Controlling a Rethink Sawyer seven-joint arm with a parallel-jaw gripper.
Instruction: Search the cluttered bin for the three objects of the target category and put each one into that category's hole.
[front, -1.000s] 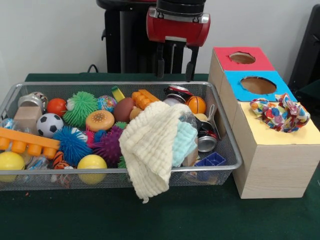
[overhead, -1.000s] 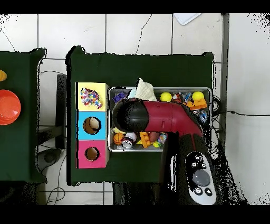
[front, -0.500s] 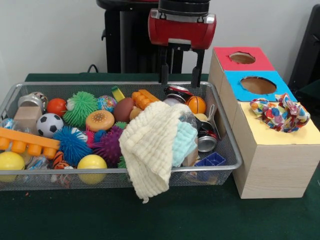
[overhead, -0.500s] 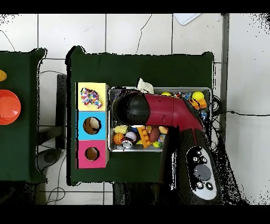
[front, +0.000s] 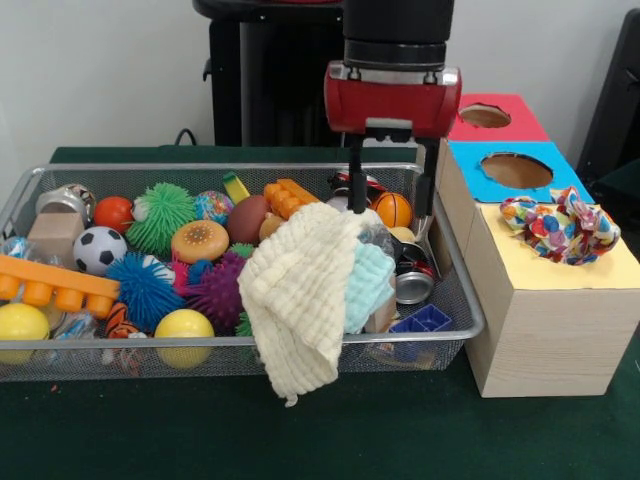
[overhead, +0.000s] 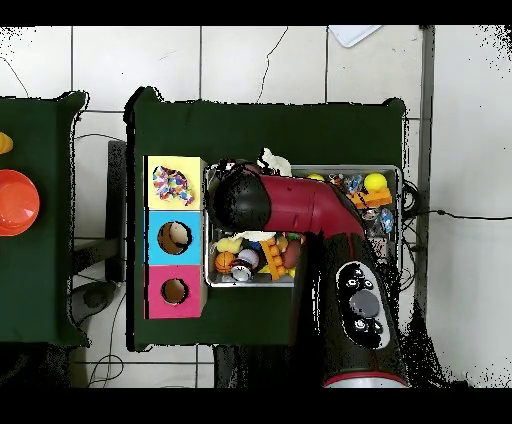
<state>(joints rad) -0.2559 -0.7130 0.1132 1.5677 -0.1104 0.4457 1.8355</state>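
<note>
The wire mesh bin (front: 460, 300) holds many toys and cloths. My gripper (front: 392, 208) is open and empty, its two fingers hanging over the bin's right end, above the orange basketball (front: 393, 208) and just behind the cream cloth (front: 300, 295). One dotted ruffled fabric piece (front: 560, 228) lies on the yellow top of the nearest wooden box (front: 590, 275); it also shows in the overhead view (overhead: 172, 185). No other dotted fabric piece shows in the bin. In the overhead view the arm (overhead: 290, 205) covers much of the bin (overhead: 392, 172).
The wooden boxes stand right of the bin, with a blue-topped hole (front: 516, 170) and a red-topped hole (front: 485, 116). A light blue cloth (front: 370, 285) lies under the cream one. Spiky balls (front: 160, 215), a soccer ball (front: 98, 249), yellow balls (front: 183, 328) and orange bricks (front: 50, 285) fill the bin's left.
My gripper has moved right and toward the camera, from behind the bin's far rim to over its right end. The objects have not moved.
</note>
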